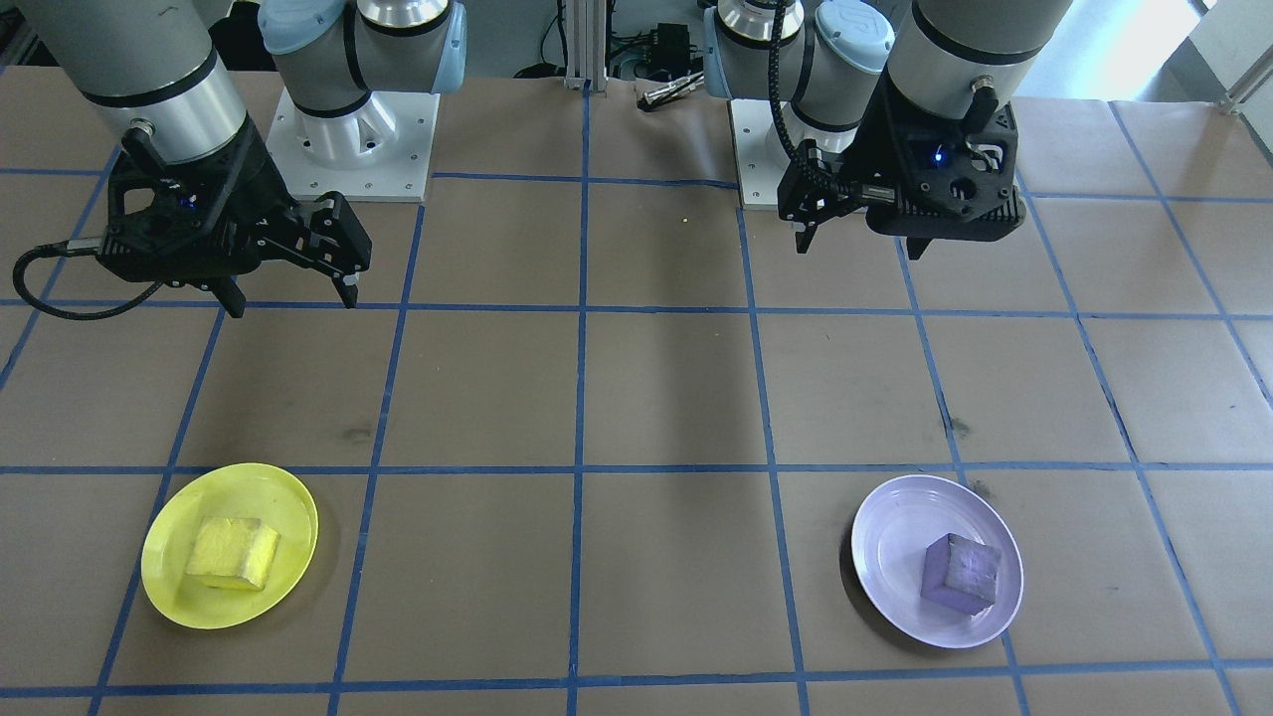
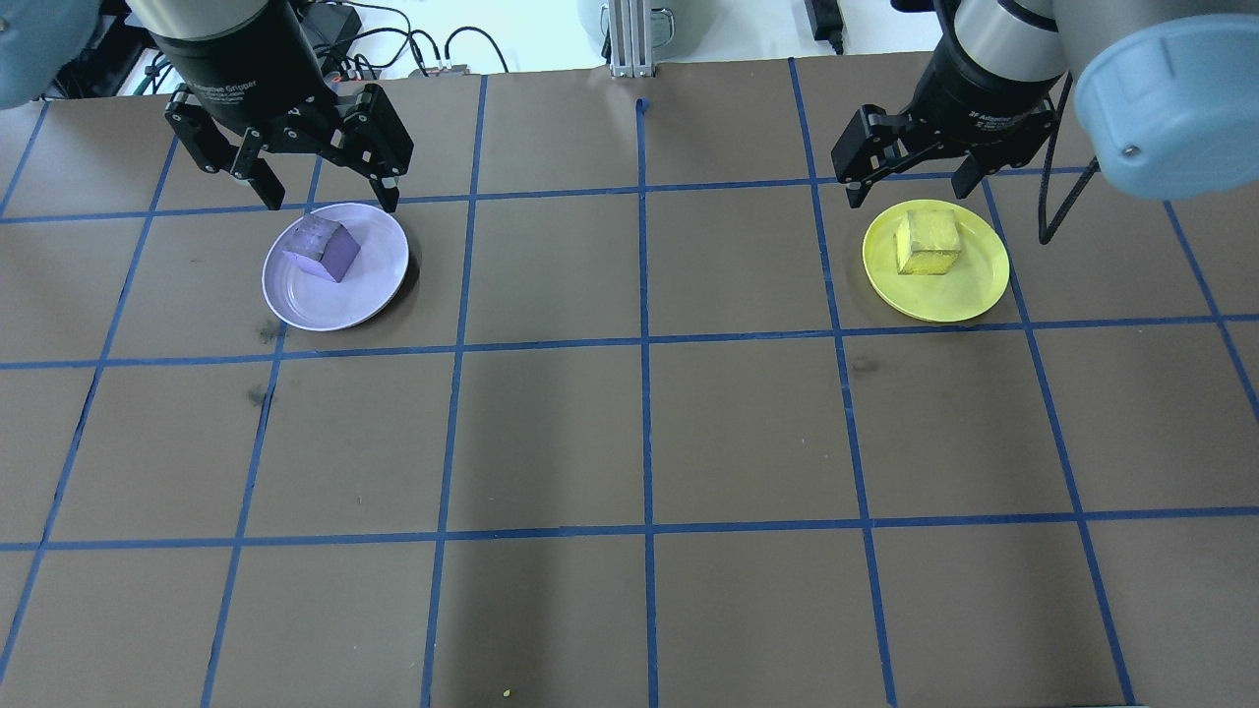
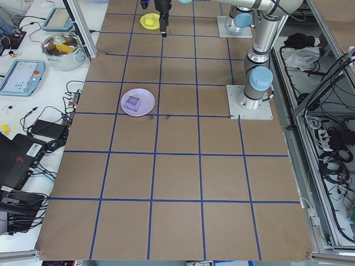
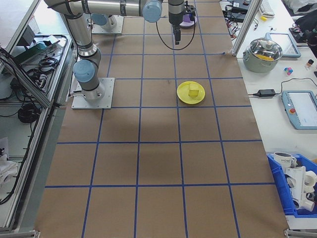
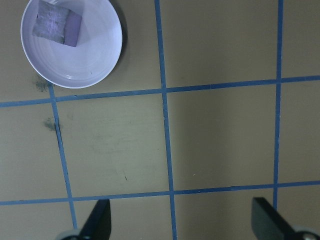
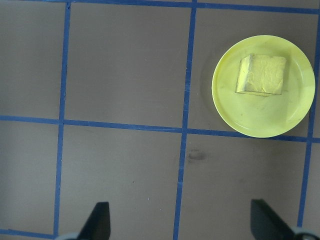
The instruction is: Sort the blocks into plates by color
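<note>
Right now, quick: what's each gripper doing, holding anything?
Left gripper: open, holding nothing.
Right gripper: open, holding nothing.

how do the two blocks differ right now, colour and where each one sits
Colour: the yellow block is yellow, the purple block purple. Place: the yellow block lies in the yellow plate on the robot's right side; the purple block lies in the lavender plate on its left side. Position in plate: the yellow block sits near the middle, the purple block off-centre toward the rim. Shared: both are small cubes, each in the matching plate, neither held.
</note>
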Robot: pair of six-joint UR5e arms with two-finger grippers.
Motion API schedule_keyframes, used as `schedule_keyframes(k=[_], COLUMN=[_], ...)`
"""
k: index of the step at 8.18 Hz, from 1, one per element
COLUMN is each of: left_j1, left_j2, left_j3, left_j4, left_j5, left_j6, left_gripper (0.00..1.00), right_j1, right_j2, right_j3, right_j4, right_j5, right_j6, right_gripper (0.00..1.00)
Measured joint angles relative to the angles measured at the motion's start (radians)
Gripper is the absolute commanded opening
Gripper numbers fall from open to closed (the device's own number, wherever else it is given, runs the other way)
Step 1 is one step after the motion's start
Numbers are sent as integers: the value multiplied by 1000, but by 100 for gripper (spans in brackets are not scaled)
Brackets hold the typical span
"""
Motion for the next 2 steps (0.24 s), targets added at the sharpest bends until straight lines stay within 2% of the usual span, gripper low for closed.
schedule_keyframes(k=[2], left_j1=[0], left_j2=[-5], left_j3=[0], left_j4=[15], left_j5=[-1], left_j6=[0], left_gripper=[100], right_j1=[0], right_j2=[0], right_j3=[-1], right_j4=[-6], right_j5=[-2], right_j6=[-3], right_gripper=[100])
